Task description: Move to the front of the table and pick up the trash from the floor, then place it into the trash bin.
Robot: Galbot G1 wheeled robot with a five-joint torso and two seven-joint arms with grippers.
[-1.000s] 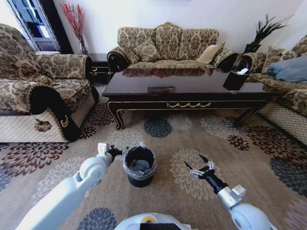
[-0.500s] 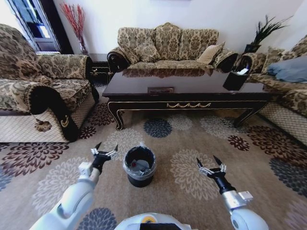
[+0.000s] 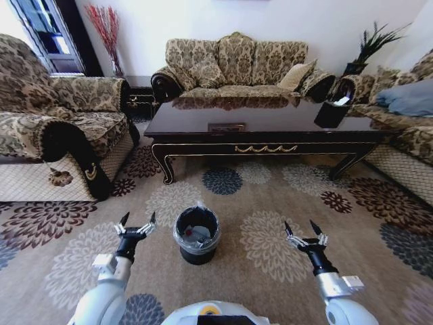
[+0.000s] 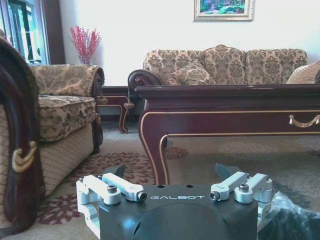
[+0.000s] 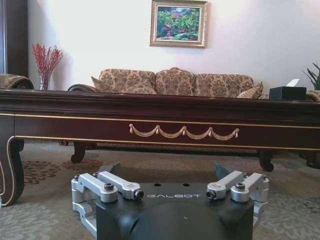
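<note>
Both grippers have jaws spread wide and hold nothing. Left gripper (image 3: 135, 227) is held well above the floor (image 3: 270, 196), just beside the trash bin (image 3: 196, 235) on its left, not touching it. Right gripper (image 3: 304, 233) is on the other side of the bin, well apart from it, fingers also wide, w/ nothing between them. Bin stands on the carpet between the two grippers, approx. in the middle, w/ trash (image 3: 195, 233) lying inside on the liner; what scraps exactly, I cannot tell. Table (image 3: 264, 128) is beyond the bin, its gold ornament facing the robot. In right wrist view the table front (image 5: 165, 127) is straight ahead of the open fingers (image 5: 116, 184).
</note>
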